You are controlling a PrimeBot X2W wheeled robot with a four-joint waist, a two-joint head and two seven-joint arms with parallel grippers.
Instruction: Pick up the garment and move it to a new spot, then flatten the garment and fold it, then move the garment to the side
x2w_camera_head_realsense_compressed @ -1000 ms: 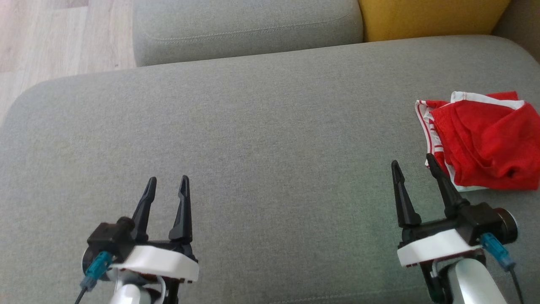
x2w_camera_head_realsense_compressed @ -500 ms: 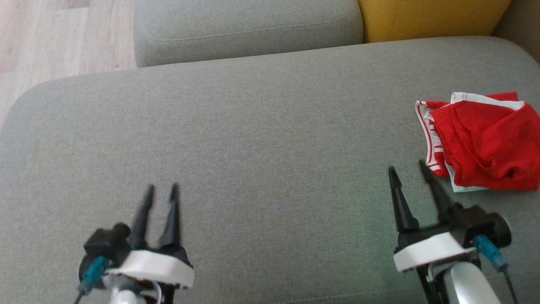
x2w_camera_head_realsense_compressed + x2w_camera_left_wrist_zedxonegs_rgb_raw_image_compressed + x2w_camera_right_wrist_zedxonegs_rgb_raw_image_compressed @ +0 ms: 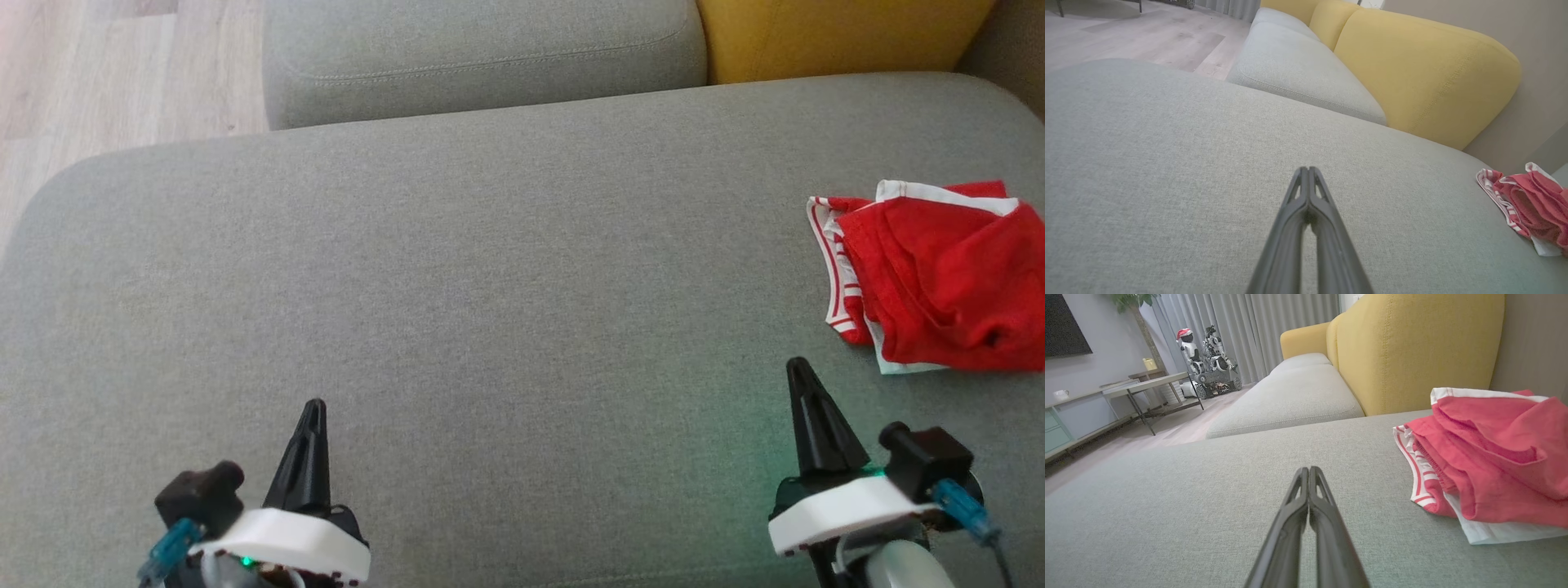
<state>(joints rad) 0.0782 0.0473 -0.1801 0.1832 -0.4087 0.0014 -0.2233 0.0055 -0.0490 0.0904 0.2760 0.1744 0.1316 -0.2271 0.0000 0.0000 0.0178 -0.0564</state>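
A red garment with white striped trim lies folded and bunched at the right edge of the grey sofa seat. It also appears at the right of the left wrist view as the garment, and close on the right as the garment in the right wrist view. My right gripper is shut and empty, low at the front, just short of the garment and to its left. Far off at the front left, my left gripper is shut with nothing in it.
A second grey seat cushion lies behind the seat, with a yellow backrest at the far right. Wooden floor runs past the seat's left edge. A side table and small robots stand far across the room.
Both grippers have closed from open and drawn back toward the front edge of the seat. The garment has not moved.
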